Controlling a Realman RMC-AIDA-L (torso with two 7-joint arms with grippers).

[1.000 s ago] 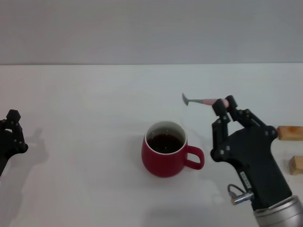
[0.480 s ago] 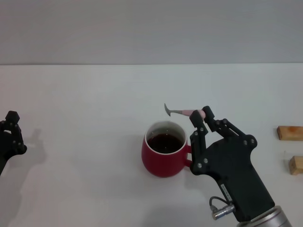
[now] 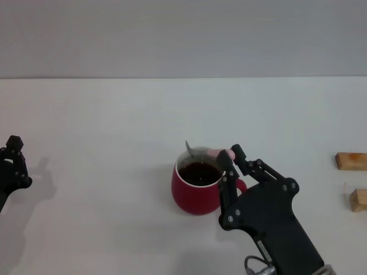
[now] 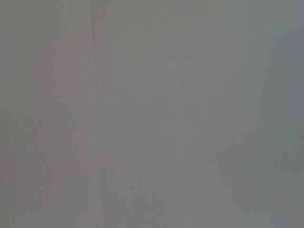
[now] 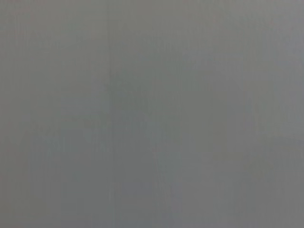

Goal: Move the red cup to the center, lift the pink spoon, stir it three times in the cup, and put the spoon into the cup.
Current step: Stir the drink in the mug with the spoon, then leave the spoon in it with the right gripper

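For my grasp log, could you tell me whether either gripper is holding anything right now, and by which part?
The right gripper holds the pink spoon by the end of its handle, bowl over the red cup. The left gripper, parked at the table's left edge, holds nothing.

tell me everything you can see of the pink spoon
The pink spoon is small and slim, with a pale pink handle and a greyish bowl. The right gripper holds its handle end in shut jaws. It lies nearly level over the far rim of the red cup, bowl pointing to the robot's left.
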